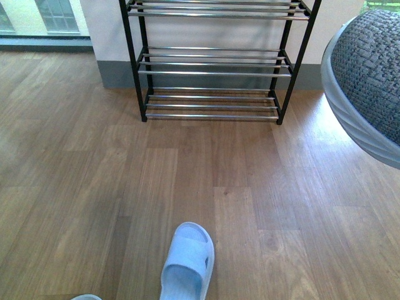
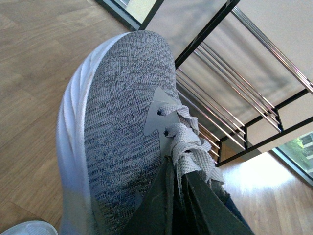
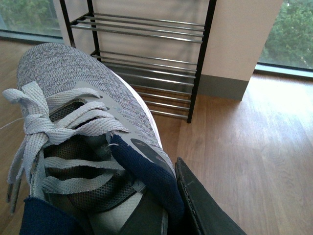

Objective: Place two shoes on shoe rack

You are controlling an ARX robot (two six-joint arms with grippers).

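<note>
A light blue slipper (image 1: 187,262) lies on the wood-plank floor (image 1: 94,175), well short of the shoe rack (image 1: 212,73) (the edge of a second slipper (image 1: 86,297) shows at the near left). The rack stands against a pale wall (image 1: 103,25) with grey skirting, a window (image 1: 56,15) to its left. Both sneakers are apart from the rack. The left gripper (image 2: 178,176) clamps the left sneaker (image 2: 117,122) at its laces, and the right gripper (image 3: 168,196) pinches the right sneaker (image 3: 73,73) by its navy collar, toe toward the rack.
</note>
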